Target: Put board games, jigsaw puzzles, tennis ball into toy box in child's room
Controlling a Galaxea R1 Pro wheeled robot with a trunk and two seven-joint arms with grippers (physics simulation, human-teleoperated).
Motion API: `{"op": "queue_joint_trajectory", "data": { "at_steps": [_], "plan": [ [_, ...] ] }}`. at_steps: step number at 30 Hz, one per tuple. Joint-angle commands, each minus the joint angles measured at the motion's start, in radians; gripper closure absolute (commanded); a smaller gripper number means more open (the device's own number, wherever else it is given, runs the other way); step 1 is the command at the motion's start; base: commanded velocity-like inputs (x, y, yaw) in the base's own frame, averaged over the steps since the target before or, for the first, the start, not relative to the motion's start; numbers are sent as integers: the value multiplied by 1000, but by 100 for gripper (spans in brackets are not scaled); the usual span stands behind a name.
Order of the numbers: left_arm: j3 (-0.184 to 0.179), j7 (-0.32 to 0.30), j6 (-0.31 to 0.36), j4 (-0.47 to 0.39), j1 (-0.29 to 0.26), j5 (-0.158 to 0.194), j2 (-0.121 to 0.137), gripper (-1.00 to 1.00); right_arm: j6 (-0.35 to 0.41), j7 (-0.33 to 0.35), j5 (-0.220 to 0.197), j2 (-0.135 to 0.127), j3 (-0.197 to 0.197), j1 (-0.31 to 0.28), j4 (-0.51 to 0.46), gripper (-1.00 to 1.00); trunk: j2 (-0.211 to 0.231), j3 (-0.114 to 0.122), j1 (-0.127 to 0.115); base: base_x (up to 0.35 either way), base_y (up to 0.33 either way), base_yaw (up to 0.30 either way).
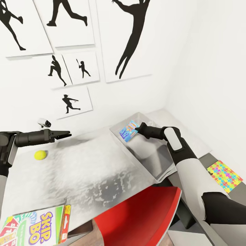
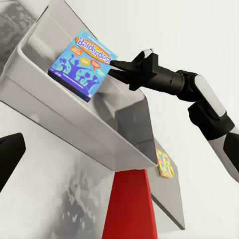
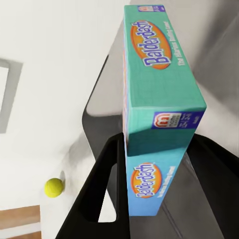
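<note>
We see open table [image 1: 85, 171] between tennis ball [image 1: 41, 155] and toy box [image 1: 118, 135]; red chair [image 1: 136, 215] blocks the near edge.

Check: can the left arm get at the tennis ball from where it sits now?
Probably yes. The left gripper hangs over the table, jaws wide open, with the tennis ball lying in the open just below the forearm. Nothing stands between them; it would need to pull back and come down.
</note>
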Motion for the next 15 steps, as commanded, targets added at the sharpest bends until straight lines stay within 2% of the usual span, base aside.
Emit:
{"op": "queue_joint_trajectory", "data": {
  "at_steps": [1,15],
  "plan": [
    [0,-4,11,0,-1,-1,0,-100,3,6,8,0,-1,-1,0,100,-2,-2,1,0,0,0],
    [0,-4,11,0,-1,-1,0,-100,3,5,11,-1,2,-1,3,100,-2,-2,1,0,0,0]
  ]
}}
